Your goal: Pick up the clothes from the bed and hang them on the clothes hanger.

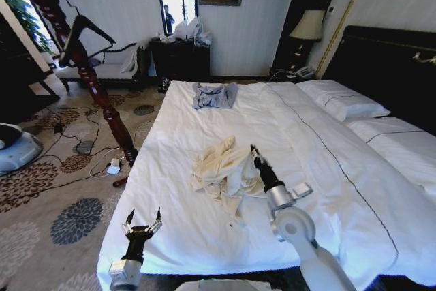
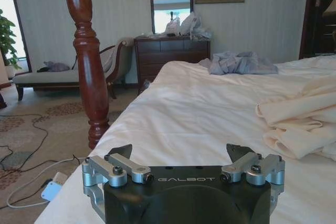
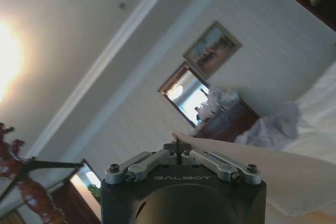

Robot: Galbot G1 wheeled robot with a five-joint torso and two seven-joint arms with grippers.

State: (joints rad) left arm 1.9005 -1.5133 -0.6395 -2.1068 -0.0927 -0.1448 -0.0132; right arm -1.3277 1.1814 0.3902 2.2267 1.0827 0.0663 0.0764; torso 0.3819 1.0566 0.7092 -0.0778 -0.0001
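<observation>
Shirt: the cream shirt (image 1: 221, 168) lay crumpled mid-bed (image 1: 204, 236).
Right gripper (image 1: 253, 152): jaws pinched together on a fold of the shirt.
Left gripper (image 1: 142, 223): jaws apart, holding nothing, above the bed's near corner.
Hanger (image 1: 85, 32): hung on the wooden post (image 1: 102, 97).

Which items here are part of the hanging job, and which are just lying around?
Job:
cream shirt, crumpled mid-bed, pinched by the right gripper
bed
black hanger on the wooden post
left gripper, open, near the bed's foot

Lying about:
blue-grey garment
pillows
floor cables
</observation>
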